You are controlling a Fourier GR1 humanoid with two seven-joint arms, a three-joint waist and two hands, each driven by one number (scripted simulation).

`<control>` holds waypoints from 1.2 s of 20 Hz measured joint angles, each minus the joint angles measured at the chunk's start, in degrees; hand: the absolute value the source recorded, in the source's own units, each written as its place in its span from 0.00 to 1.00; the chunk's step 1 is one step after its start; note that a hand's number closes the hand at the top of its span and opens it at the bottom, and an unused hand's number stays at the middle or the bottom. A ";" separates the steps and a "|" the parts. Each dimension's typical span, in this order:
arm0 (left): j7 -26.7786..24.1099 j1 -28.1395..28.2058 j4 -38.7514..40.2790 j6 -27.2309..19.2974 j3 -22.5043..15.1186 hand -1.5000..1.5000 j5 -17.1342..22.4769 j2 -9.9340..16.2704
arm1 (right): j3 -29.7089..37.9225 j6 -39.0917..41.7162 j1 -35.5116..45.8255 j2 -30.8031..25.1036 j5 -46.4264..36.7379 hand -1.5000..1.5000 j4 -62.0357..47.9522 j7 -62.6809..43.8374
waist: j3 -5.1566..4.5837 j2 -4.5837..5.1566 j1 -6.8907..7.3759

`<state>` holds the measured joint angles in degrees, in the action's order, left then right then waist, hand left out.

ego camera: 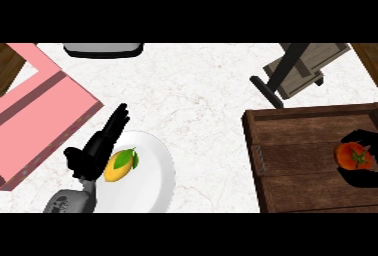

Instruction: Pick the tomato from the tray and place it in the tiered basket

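Wooden tray: tomato | white plate: mango

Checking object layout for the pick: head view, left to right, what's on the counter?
Pink flat tray → black left hand, fingers straight → yellow mango with green leaf on the white round plate → dark wooden tray → red tomato, with the black right hand round it.

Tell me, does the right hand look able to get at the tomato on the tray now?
Probably yes: the right hand is already at the tomato on the wooden tray, its black fingers curled around it. Nothing else stands on that part of the tray to block it.
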<state>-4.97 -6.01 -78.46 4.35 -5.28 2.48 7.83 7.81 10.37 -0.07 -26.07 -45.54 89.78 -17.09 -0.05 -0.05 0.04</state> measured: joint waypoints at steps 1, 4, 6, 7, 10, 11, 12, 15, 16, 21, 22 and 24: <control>-0.09 0.14 -0.22 0.07 -0.02 0.50 -0.19 -0.16 | -0.09 -0.73 0.94 0.45 -0.49 1.00 -0.85 0.61 | 0.01 0.01 0.02; 0.26 0.52 -0.77 0.53 0.55 0.50 -0.51 -0.41 | 0.41 -1.41 0.44 1.27 -1.45 1.00 -0.08 2.33 | 0.03 0.01 -0.04; -0.26 0.33 -0.06 0.14 0.82 0.50 -1.11 -0.78 | 0.58 -1.12 -0.78 2.27 -1.88 1.00 2.33 0.82 | 0.03 0.00 -0.17; 0.08 0.17 -0.17 -0.08 0.65 0.50 -1.26 -1.07 | 1.87 -0.31 -1.02 2.00 -1.59 1.00 2.86 -1.10 | 0.03 -0.02 -0.29; 0.44 0.62 -0.41 0.01 1.17 0.50 -1.02 -0.58 | 6.85 3.68 -3.10 0.85 -0.39 1.00 5.66 -9.55 | -0.10 -0.30 -1.49; 0.28 1.06 -0.36 -0.01 1.33 0.50 -0.98 -0.47 | 8.68 5.10 -3.79 0.59 -0.10 1.00 6.49 -13.03 | -0.19 -0.41 -1.96; 0.06 1.46 -0.38 0.06 1.60 0.50 -0.87 -0.25 | 10.40 6.68 -4.67 0.38 0.36 1.00 7.90 -16.27 | -0.23 -0.52 -2.36; 0.55 2.06 -1.22 0.53 1.97 0.50 -0.32 0.20 | 15.61 12.89 -6.29 -1.34 2.57 1.00 14.54 -25.29 | -0.24 -0.64 -2.56; 0.54 2.14 -1.23 0.36 1.76 0.50 -0.57 0.02 | 16.82 15.18 -6.75 -1.66 3.26 1.00 17.73 -28.34 | -0.24 -0.63 -2.55; 0.59 0.94 -0.45 1.21 2.51 0.50 -0.07 0.58 | 24.02 19.11 -4.12 -1.23 8.27 1.00 30.99 -36.34 | -0.18 -0.44 -1.79; 0.51 0.95 -0.54 1.00 2.24 0.50 -0.34 0.32 | 25.68 19.13 -2.71 -1.05 9.96 1.00 32.91 -36.99 | -0.17 -0.45 -1.67; -0.31 0.88 0.21 1.13 1.86 0.50 -0.71 0.02 | 27.75 18.13 1.53 -0.22 12.48 1.00 35.78 -38.64 | -0.18 -0.39 -1.22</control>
<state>-5.27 -5.13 -78.25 5.48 -3.42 1.77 7.84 35.56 28.49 1.46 -26.29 -33.06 125.55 -55.73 -0.23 -0.44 -1.18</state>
